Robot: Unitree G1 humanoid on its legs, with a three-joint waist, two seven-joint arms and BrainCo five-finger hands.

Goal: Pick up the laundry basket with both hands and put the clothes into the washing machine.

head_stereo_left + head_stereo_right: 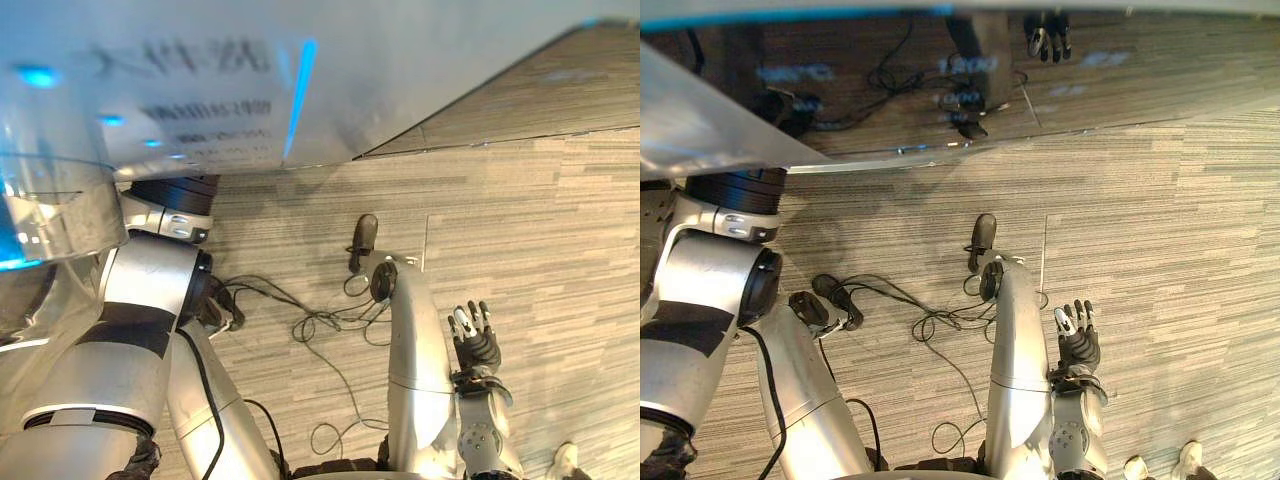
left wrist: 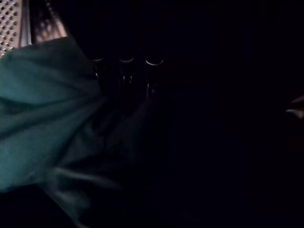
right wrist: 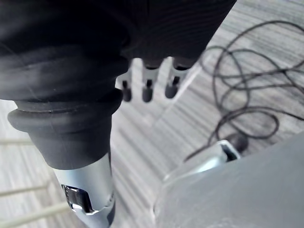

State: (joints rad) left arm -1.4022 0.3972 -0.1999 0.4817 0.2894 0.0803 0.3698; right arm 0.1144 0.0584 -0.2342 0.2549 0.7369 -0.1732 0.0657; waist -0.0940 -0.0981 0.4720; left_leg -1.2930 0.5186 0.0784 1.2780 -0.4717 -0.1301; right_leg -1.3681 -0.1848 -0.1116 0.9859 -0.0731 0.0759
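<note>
Clothing — a crumpled teal garment — lies in the dark perforated metal drum of the white washing machine, beside the left hand; whether that hand grips it I cannot tell. Well apart, the right hand hangs with fingers straight over the grey striped carpet floor.

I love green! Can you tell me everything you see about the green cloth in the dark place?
The teal-green cloth is soft, crumpled fabric, bunched in loose folds. It lies in a dark space, beside a shiny metal wall full of small holes. The left robot hand shows dimly right beside it; whether it grips the cloth is too dark to tell.
</note>
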